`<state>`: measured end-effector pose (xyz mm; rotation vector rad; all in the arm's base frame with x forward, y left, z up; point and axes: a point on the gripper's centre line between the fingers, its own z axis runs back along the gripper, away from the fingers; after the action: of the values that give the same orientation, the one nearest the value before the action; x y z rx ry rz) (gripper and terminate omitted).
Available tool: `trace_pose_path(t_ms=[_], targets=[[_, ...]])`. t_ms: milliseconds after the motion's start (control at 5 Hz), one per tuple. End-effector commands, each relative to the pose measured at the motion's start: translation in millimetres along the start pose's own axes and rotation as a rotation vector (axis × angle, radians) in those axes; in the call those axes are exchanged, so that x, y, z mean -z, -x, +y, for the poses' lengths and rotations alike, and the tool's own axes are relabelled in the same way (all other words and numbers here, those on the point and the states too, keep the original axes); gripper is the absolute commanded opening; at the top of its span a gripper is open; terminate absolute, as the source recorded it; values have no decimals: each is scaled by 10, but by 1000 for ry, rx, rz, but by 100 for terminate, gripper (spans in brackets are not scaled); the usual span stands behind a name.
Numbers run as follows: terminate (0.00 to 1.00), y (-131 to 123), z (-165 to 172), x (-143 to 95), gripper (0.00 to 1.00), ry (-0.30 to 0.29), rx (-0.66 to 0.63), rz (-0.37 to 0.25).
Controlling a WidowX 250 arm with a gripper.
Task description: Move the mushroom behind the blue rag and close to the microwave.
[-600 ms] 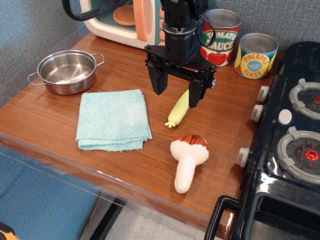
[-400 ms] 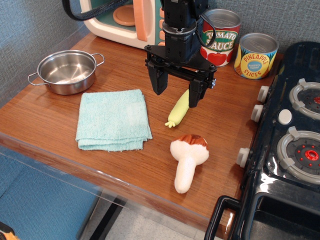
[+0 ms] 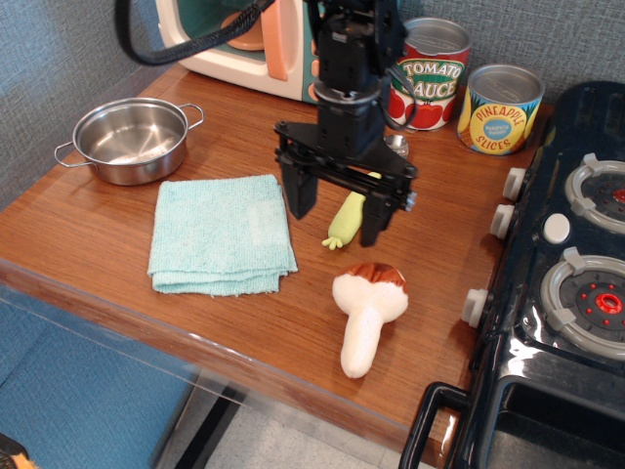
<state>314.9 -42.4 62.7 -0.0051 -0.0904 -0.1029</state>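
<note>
Since the earlier frames the gripper (image 3: pixel 335 207) has dropped lower and shifted toward the front of the wooden counter (image 3: pixel 117 239), its black fingers spread wide and holding nothing. The mushroom (image 3: pixel 366 313) lies free on the counter at about five o'clock from the fingertips, near but not touching, brown cap toward the gripper and cream stem pointing to the front edge. The arm hangs roughly vertical, fingers pointing down. The blue rag (image 3: pixel 222 234) sits flat at nine o'clock from the gripper. The microwave (image 3: pixel 256 39) stands at the back, at about eleven o'clock.
</note>
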Motion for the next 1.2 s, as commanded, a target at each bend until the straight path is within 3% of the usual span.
trace_pose_path(t_ms=[0,400,600,1000], targets=[[0,188,-292,-466,100,19,23,-156],[0,271,-510,-85,100,62,51,-80],[0,295,-626,123,100,53,72,-36],[0,268,-635,293,100,3,84,17]])
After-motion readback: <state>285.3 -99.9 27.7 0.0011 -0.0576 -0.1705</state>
